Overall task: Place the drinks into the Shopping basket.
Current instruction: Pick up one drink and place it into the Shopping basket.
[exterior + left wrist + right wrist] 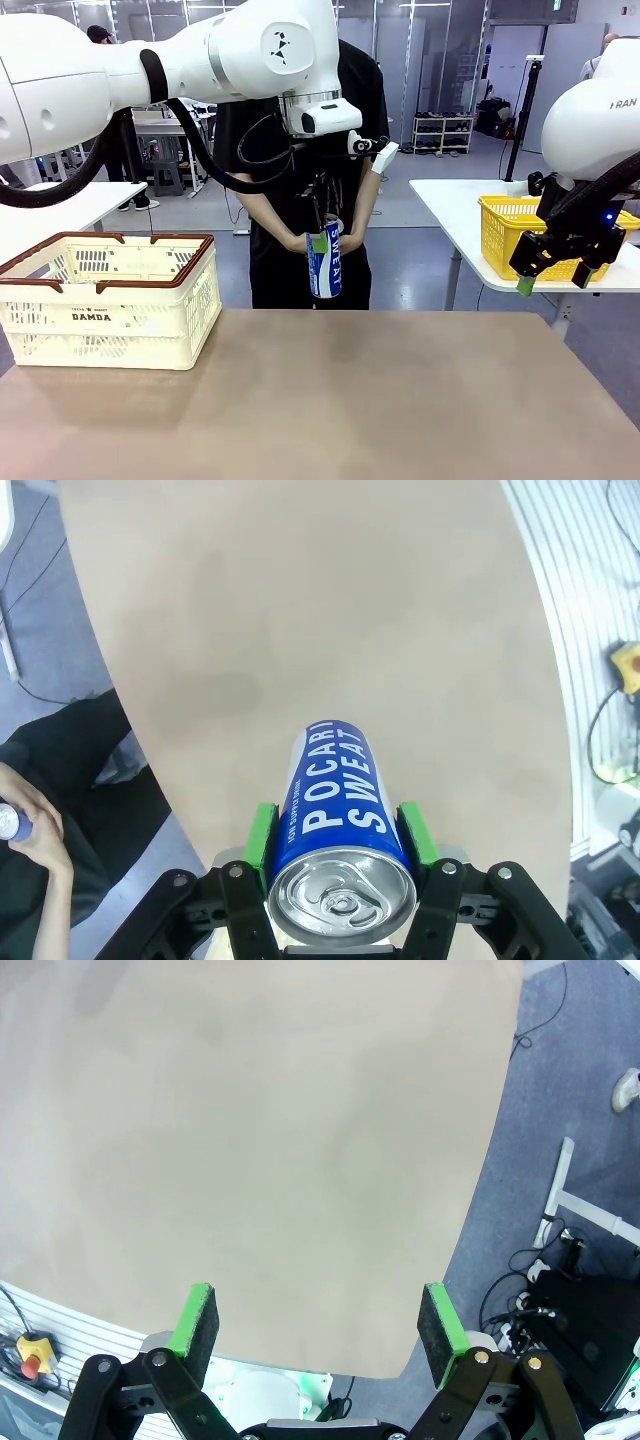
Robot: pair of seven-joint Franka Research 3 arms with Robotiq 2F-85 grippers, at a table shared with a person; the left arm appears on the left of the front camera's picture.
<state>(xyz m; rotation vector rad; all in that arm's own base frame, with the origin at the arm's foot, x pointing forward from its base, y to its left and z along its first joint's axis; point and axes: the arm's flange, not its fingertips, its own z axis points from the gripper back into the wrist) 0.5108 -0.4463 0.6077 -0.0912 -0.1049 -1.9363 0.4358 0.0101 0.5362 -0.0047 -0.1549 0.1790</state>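
Can [324,262] marked "SWEAT" hangs upright above the table [380,400], clamped on its upper sides by the left gripper [320,240], well right of the Shopping basket [100,310]; the right gripper [553,275] stands spread and empty. Thin, slick metal probably dents and slips, so a firm side hold suits it

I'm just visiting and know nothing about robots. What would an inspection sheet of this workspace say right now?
Surface: brown table, holding only the white basket.
Job's things: white basket at the table's left; blue-and-white can held upright in the air, right of it.
Clutter: nothing seen.
Hands: left hand shut on the can; right hand open, empty.
Cables: black cable looping under the left arm; loose cables on the floor.
Surroundings: person standing across the table; yellow basket on a side table.
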